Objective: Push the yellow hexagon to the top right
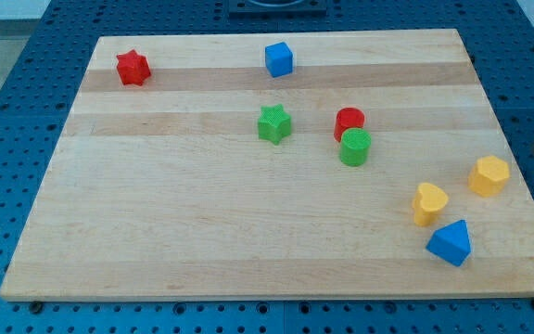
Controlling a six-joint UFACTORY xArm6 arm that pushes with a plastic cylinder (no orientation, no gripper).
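Yellow hexagon (489,175) likely light, rigid, slippery; best pushed from lower face. Tip unseen, state unknowable.

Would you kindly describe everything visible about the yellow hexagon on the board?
The yellow hexagon is a small, matte, faceted block, plastic by its look, standing flat on the wooden board near the view's right edge. Nothing touches it; a yellow heart-like block lies apart to its lower left. A dark blurred shape at the right edge may be my tip; its end is not visible.
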